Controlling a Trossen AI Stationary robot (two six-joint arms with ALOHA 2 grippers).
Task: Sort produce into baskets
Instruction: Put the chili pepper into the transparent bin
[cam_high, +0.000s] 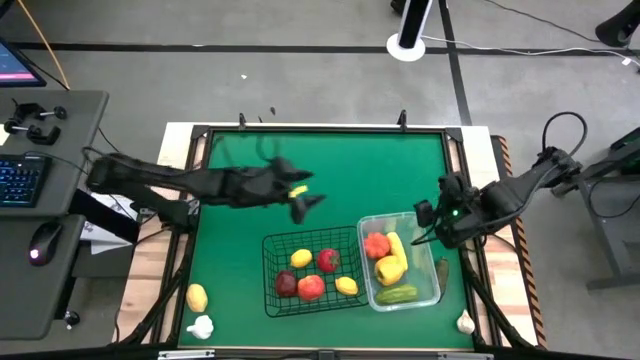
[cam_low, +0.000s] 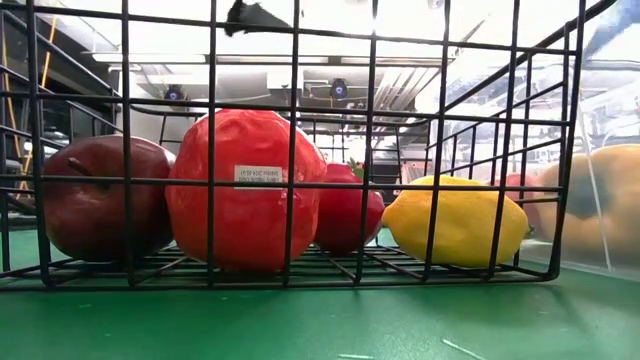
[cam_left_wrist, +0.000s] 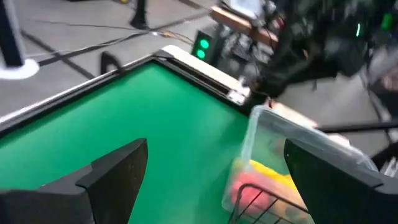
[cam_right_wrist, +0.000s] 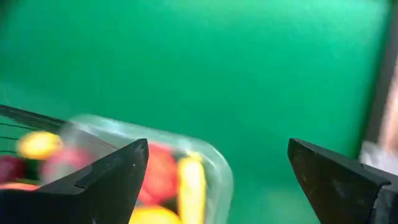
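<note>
The black wire basket (cam_high: 310, 270) holds two lemons, a dark red apple (cam_low: 95, 195), a red tomato (cam_low: 245, 190) and another red fruit. The clear tub (cam_high: 432, 285) beside it, toward the table's right edge, holds a red tomato (cam_high: 376, 244), yellow pieces and a green cucumber (cam_high: 396, 295). A potato (cam_high: 197, 297) and a white garlic (cam_high: 201, 326) lie at the near left, and another garlic (cam_high: 465, 322) at the near right. My left gripper (cam_high: 308, 205) is open and empty, above the mat beyond the basket's far edge. My right gripper (cam_high: 422, 228) is open and empty over the tub's far right corner.
A dark elongated thing (cam_high: 442, 272) lies on the mat just right of the tub. The far half of the green mat (cam_high: 350, 160) is bare. A raised black frame (cam_high: 320, 128) runs round the table.
</note>
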